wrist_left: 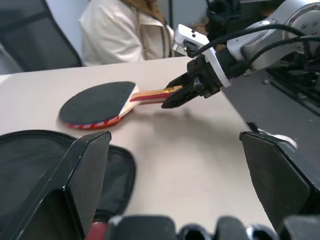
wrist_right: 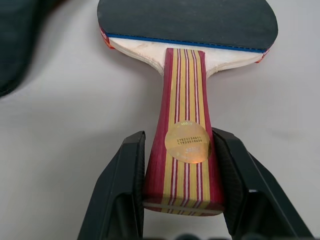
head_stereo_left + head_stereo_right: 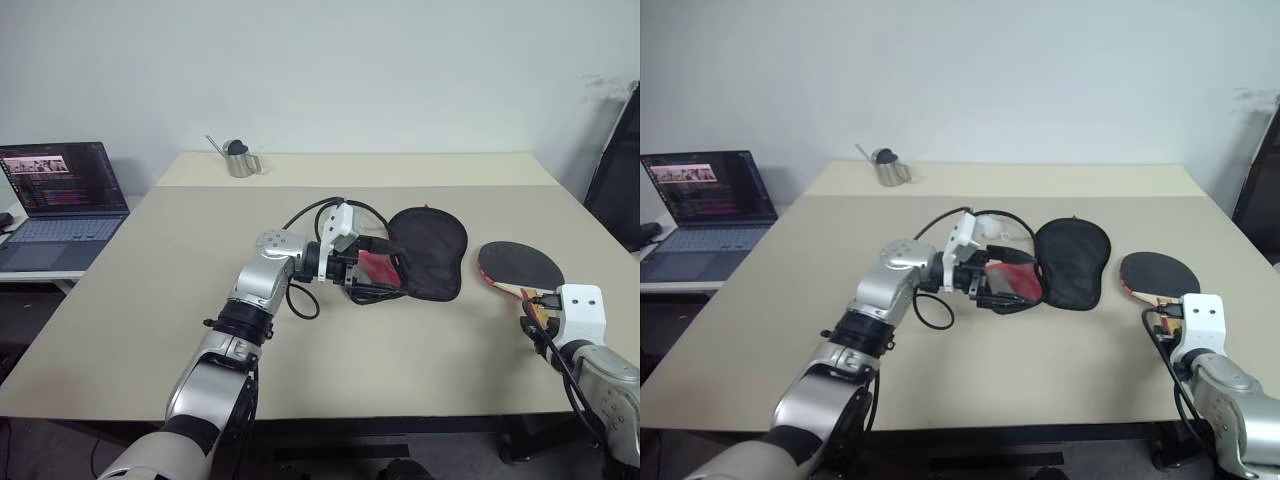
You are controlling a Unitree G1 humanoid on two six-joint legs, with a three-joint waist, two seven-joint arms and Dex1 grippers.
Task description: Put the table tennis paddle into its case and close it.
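Paddle (image 2: pixel 186 100) handle end between right pincer (image 2: pixel 182 190) fingers

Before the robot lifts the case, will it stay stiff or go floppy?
Probably floppy: the case looks like thin black fabric lying flat on the table. Likely light, so it may slide when pushed. The left gripper stands open at its red end.

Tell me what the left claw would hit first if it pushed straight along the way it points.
Probably the black case, whose red end is right at its fingers; the left claw stands open, and depth is uncertain.
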